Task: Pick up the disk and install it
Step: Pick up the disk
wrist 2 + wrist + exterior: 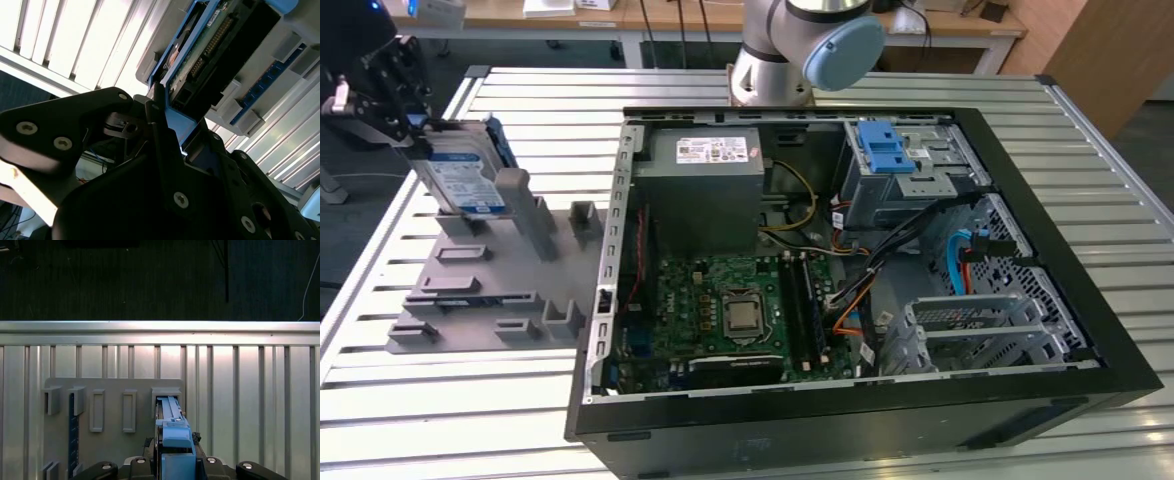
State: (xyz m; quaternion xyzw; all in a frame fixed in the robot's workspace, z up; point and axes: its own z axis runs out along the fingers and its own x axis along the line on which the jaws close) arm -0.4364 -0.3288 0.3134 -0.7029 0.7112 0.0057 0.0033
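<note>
Slatted table [547, 100] spans the exterior view. Open PC case [854, 440] takes centre and right, its left wall just beside the grey rack [494, 300]. Disk [460, 175] stands upright, slightly tilted, in a rack slot at upper left, w/ bare table along the rack's outer edges. Gripper [411, 130] clamps the disk's top edge, fingers [160, 140] pinching its blue carrier in both wrist views.

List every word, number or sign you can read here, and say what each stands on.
None can be read.
Label on the disk: blue and white, print too small to read.
Sticker on the grey box: white, print too small to read.
</note>
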